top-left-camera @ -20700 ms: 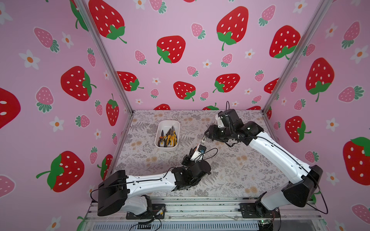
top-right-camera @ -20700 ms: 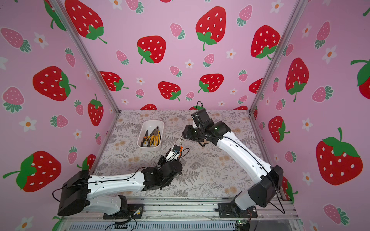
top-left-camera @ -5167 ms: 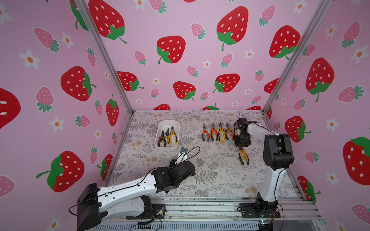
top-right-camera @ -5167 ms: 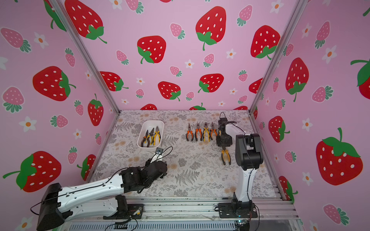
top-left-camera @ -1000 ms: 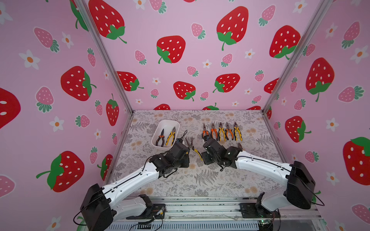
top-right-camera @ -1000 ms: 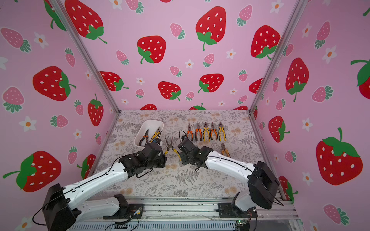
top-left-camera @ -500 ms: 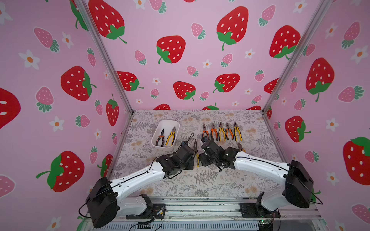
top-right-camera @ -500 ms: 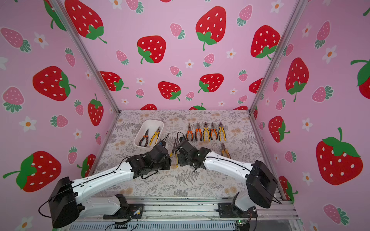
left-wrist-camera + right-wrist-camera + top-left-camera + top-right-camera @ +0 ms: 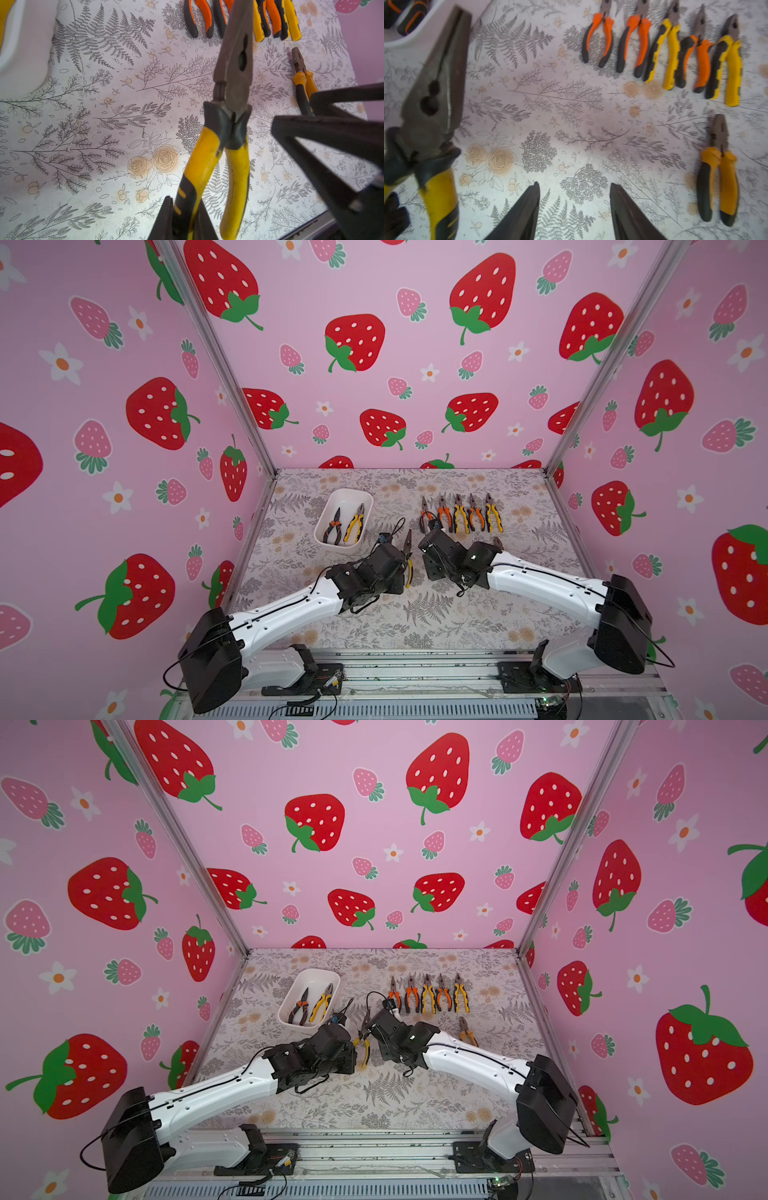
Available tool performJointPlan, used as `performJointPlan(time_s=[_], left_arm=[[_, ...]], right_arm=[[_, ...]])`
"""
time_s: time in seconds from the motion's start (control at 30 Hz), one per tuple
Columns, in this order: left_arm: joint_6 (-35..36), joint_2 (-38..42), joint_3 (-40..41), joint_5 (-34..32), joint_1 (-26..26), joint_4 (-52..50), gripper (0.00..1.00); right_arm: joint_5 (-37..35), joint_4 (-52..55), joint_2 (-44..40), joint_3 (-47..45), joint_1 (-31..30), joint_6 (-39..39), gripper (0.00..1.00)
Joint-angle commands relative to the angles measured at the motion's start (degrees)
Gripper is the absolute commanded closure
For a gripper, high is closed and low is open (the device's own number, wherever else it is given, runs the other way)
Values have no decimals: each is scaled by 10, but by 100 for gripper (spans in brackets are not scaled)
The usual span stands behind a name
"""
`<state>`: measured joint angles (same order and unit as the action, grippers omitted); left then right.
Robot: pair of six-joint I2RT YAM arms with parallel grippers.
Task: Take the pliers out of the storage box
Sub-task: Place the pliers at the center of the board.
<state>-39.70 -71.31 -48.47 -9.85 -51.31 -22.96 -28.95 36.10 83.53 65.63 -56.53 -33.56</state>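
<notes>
Your left gripper (image 9: 184, 217) has just swung a yellow-handled plier (image 9: 232, 116) away from the white storage box (image 9: 341, 549) to the middle of the floral mat (image 9: 436, 614). Your right gripper (image 9: 574, 199) has come in to meet it, so this looks like a handover about to happen. The left fingers (image 9: 164, 220) are pinched tight on the end of one handle, with the plier's nose pointing away from the wrist and apparently clear of the mat. The right fingers (image 9: 527, 207) stand parted but not wide, empty, just beside the plier and not touching it. Two pliers remain in the box, an orange-handled pair (image 9: 333, 527) and a yellow-handled pair (image 9: 354, 522). A row of five (image 9: 459, 516) and one loose plier (image 9: 468, 1034) already lie out on the mat
</notes>
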Motion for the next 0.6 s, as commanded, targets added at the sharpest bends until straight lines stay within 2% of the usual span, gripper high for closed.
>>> performJointPlan(time_s=[0.0,0.13,0.27,0.57], left_arm=[[5,4,-9,-20,-17,25,100],[10,4,3,-36,-38,51,100],[6,2,12,-67,-67,72,100],[9,-8,2,-146,-118,74,100]], right_arm=[[-31,24,-44,20,10,-26,38],[26,54,-16,75,30,-58,35],[39,112,43,154,35,-85,33],[90,101,77,190,53,-120,39]])
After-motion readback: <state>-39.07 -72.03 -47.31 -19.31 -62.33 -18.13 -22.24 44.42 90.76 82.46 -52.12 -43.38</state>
